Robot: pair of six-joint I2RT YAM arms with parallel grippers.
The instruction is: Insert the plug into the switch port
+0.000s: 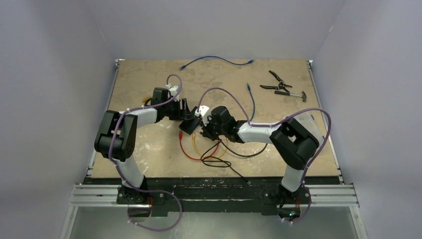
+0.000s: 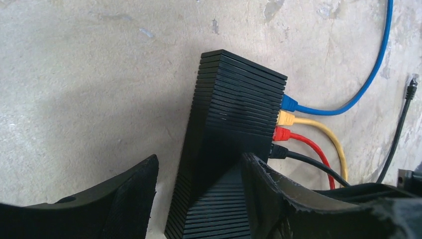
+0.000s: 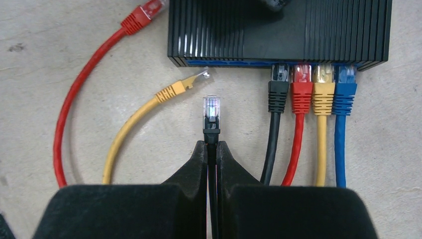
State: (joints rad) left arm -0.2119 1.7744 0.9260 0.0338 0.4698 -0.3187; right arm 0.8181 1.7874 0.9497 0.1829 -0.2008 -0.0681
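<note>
The switch (image 3: 278, 30) is a flat black ribbed box; it also shows in the top view (image 1: 188, 126) and the left wrist view (image 2: 234, 124). Black, red, yellow and blue cables sit in its ports (image 3: 313, 74). My right gripper (image 3: 212, 144) is shut on a black cable just behind its clear-tipped plug (image 3: 211, 110). The plug points at the port face, a short gap from it and left of the plugged black cable. My left gripper (image 2: 200, 159) is open over the switch's end. Its right finger (image 2: 278, 194) lies on the ribbed top and its left finger (image 2: 124, 199) stands clear beside it.
A loose red plug (image 3: 144, 12) and a loose yellow plug (image 3: 191, 79) lie left of the held plug. Cable loops (image 1: 209, 149) trail toward the near edge. Pliers (image 1: 276, 82), a small hammer (image 1: 293, 93) and a blue cable (image 1: 216, 59) lie at the back.
</note>
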